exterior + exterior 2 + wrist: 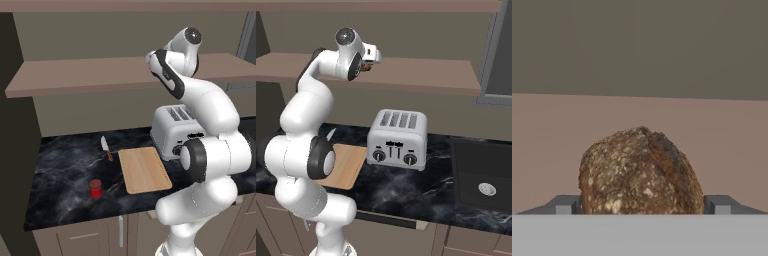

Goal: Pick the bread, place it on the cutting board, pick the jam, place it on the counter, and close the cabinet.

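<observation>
My arm is up at the cabinet (125,30), hand over the brown shelf (100,75). Tool (642,207) straddles the bread (641,172): one finger (564,206) on each side of the loaf, close against its flanks. Cannot tell whether they're pressing on it or just bracketing it, so no call on grip. Bread sits on the shelf, beige cabinet back behind it in the hand view. In the right base view the hand (370,55) is at the shelf's front edge and a bit of brown loaf (367,68) shows just under it.

Jam (95,188) stands upright on the counter (65,170), near the front edge, left of the board (144,170) and apart from it. Board lies flat on the counter, bare, long side running front to back. Knife (106,148) lies just beyond the board's far left corner, not touching it as far as I can see. Toaster (397,139) stands right of the board, close beside it. Sink (483,175) is further right, set into the counter.
</observation>
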You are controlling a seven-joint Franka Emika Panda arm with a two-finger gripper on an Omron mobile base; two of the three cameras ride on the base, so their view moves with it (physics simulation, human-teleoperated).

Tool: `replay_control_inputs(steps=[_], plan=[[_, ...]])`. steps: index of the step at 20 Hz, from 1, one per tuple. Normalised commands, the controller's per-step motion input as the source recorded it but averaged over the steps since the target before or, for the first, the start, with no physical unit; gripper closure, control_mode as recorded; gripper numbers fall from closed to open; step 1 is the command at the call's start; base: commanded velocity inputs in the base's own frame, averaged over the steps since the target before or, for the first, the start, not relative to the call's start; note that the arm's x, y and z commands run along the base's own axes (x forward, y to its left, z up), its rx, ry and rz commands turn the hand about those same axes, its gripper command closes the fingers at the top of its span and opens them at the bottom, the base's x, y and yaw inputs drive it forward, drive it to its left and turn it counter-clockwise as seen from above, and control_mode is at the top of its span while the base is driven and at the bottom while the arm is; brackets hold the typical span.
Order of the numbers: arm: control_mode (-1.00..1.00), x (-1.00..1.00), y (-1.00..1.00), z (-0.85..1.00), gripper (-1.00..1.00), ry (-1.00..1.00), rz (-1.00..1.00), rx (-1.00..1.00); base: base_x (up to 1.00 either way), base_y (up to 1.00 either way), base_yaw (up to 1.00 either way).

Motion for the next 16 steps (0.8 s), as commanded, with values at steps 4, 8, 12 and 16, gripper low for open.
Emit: replay_control_inputs(steps=[4,8,12,16], plan=[[-1.00,0.00,0.01,-0.07,1.00,0.00,0.00,0.00,0.00,0.00,0.00],[-1.00,0.00,0.00,0.00,1.00,-0.01,0.00,0.00,0.00,0.00,0.00],[-1.00,-0.05,0.00,0.00,1.00,-0.11,0.00,0.00,0.00,0.00,0.00],[-1.00,-0.11,0.00,0.00,1.00,-0.14,0.00,0.00,0.00,0.00,0.00]])
